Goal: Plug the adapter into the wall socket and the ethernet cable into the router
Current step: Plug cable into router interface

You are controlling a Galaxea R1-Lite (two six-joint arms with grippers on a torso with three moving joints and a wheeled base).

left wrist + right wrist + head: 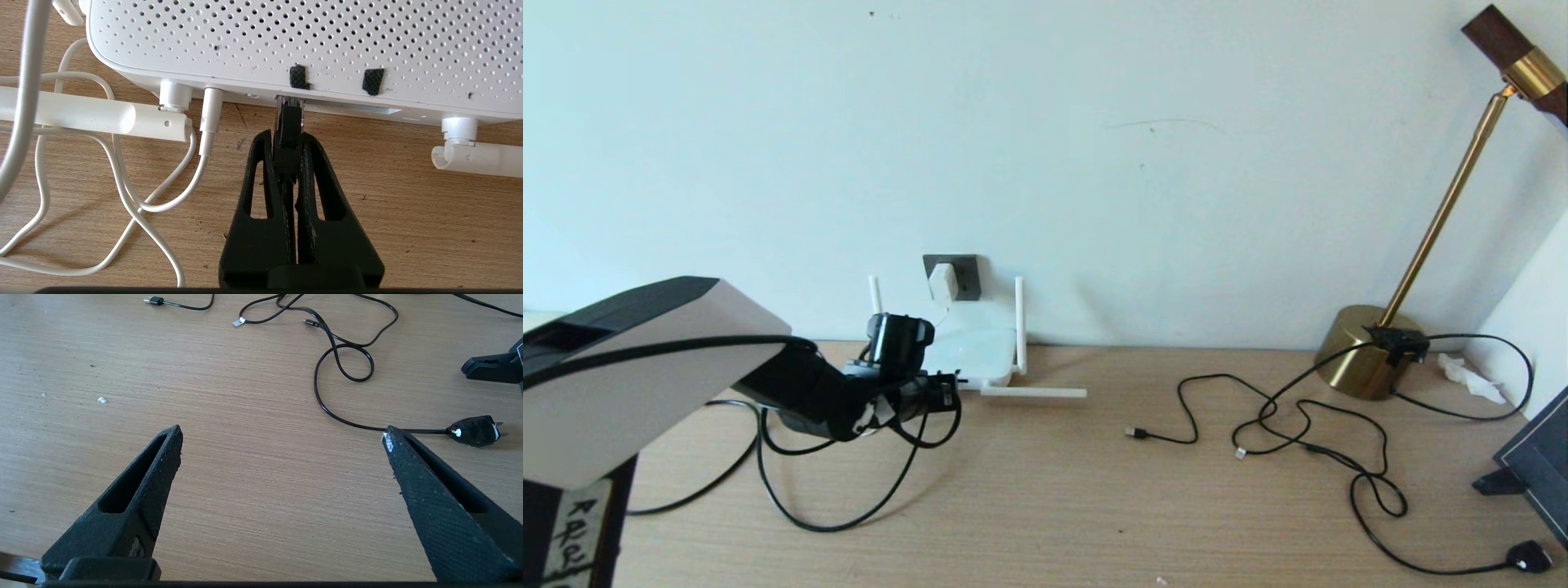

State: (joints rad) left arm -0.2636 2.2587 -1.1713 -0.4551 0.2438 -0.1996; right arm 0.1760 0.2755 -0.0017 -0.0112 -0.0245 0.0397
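The white adapter sits in the dark grey wall socket on the back wall. Below it the white router lies on the table. In the left wrist view, my left gripper is shut on the black connector of the ethernet cable. The connector's tip is at a port in the edge of the router. My right gripper is out of the head view and hangs open over bare table, holding nothing.
A brass lamp stands at the back right. Thin black cables run from it to a black plug on the table. One router antenna lies flat. The adapter's white cord loops beside the router. A dark stand is at the right edge.
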